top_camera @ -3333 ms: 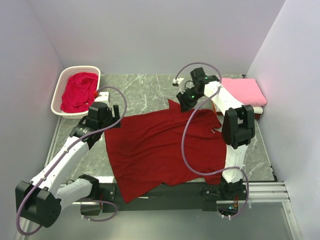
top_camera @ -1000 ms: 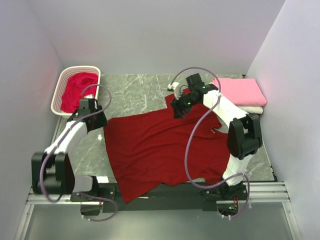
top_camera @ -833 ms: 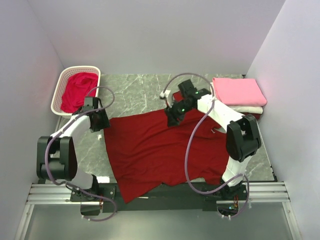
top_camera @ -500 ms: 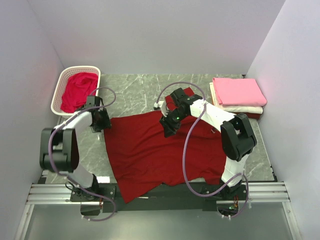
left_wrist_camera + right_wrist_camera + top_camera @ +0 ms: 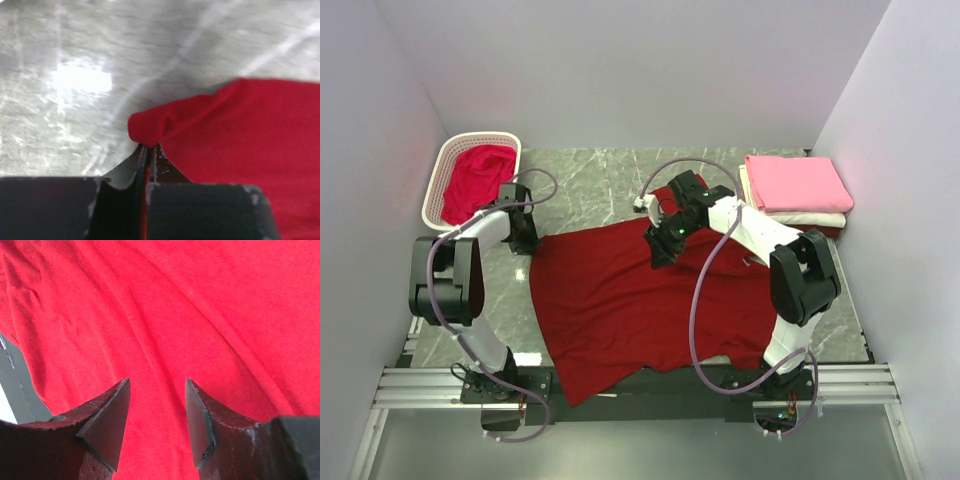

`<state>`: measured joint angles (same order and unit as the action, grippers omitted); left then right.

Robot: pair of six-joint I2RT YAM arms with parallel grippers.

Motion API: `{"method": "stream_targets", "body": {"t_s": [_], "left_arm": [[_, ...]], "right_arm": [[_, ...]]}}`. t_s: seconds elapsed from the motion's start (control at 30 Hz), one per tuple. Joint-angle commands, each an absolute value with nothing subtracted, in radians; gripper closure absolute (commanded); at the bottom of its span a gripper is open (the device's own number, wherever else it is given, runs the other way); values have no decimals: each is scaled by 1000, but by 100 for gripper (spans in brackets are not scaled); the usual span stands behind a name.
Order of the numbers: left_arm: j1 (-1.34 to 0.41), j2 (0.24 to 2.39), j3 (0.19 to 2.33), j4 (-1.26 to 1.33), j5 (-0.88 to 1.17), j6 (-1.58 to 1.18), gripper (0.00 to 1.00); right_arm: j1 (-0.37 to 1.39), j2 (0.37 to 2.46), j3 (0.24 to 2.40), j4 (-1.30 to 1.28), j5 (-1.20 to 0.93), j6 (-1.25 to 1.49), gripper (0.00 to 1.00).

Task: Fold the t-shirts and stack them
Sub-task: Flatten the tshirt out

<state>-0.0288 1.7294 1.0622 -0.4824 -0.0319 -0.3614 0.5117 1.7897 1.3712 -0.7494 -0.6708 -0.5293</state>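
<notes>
A large dark red t-shirt (image 5: 640, 300) lies spread over the middle of the table. My left gripper (image 5: 526, 241) sits at its far left corner. In the left wrist view the left gripper (image 5: 149, 150) is shut on a small fold of the dark red t-shirt (image 5: 240, 140). My right gripper (image 5: 661, 250) hovers over the shirt's upper middle. Seen from the right wrist, the right gripper (image 5: 157, 385) stands open just above the red cloth (image 5: 175, 305), holding nothing. A crimson t-shirt (image 5: 480, 180) lies in the basket. A pink folded t-shirt (image 5: 795, 182) rests on a white folded one (image 5: 812, 218).
The white lattice basket (image 5: 438, 190) stands at the back left corner. The folded stack is at the back right, near the wall. Bare marble table (image 5: 590, 180) shows behind the shirt. The shirt's near edge hangs over the metal rail (image 5: 840, 385).
My left gripper reached the shirt's left corner and shut on it. My right gripper swung left from the far sleeve to over the shirt's upper middle, staying open.
</notes>
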Motion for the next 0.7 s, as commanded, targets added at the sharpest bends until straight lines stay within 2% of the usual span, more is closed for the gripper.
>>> {"method": "stream_targets", "body": {"t_s": [0.0, 0.1, 0.13, 0.2, 0.23, 0.33, 0.53, 0.67], "left_arm": [[-90, 1568, 1063, -439, 27, -310, 97], [-224, 1485, 1071, -445, 44, -278, 96], [-301, 1473, 1068, -451, 61, -273, 92], [-374, 1457, 1055, -475, 69, -285, 78], [-444, 1457, 1040, -489, 68, -290, 62], [-553, 1437, 997, -518, 22, -321, 46], [-584, 1318, 974, -509, -98, -353, 36], [-584, 1350, 994, -474, -57, -278, 36]], "right_arm": [[482, 1730, 1379, -752, -698, -531, 45], [453, 1726, 1379, -755, -701, -535, 45], [445, 1721, 1379, -755, -704, -535, 45], [419, 1721, 1381, -762, -716, -537, 45], [408, 1718, 1381, -762, -719, -537, 45], [373, 1718, 1384, -768, -732, -537, 45], [342, 1718, 1387, -778, -747, -545, 44], [339, 1729, 1390, -784, -753, -543, 44]]}}
